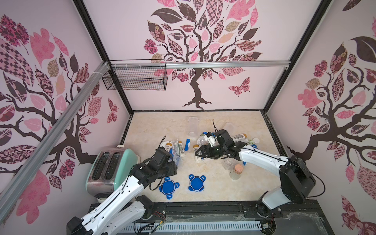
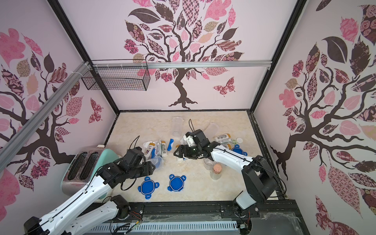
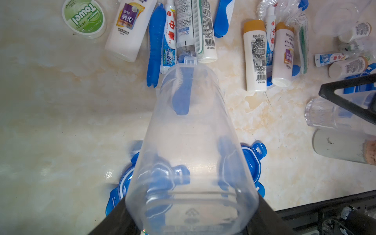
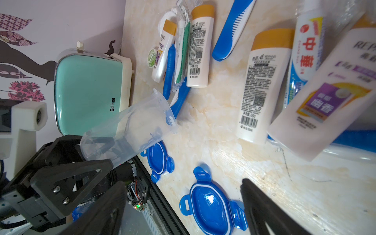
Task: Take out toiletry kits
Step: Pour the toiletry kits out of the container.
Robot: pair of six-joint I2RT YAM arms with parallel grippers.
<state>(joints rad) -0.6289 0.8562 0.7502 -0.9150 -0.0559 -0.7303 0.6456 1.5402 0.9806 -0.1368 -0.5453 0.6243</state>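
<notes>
The left gripper (image 3: 191,219) clamps a clear jar (image 3: 189,132) by its base, mouth tilted down toward toiletry kits (image 3: 183,30) strewn across the table (image 3: 61,122). The right gripper (image 4: 183,183) hangs over a 2nd cluster, jaws wide apart. 2 blue lids (image 1: 196,183) lie nearer the front.

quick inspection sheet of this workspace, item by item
surface: marbled tabletop, no spills seen
job's things: tan-capped bottles, toothpaste tube, towel tub lie loose; blue comb at the mouth of the clear jar
clutter: toaster, blue lids, corked bottle, second jar
hands: left hand shut on the tilted clear jar; right hand open over the bottles
cables: black cable loop at each wrist
surroundings: tree-print walls, wire basket on the rail
</notes>
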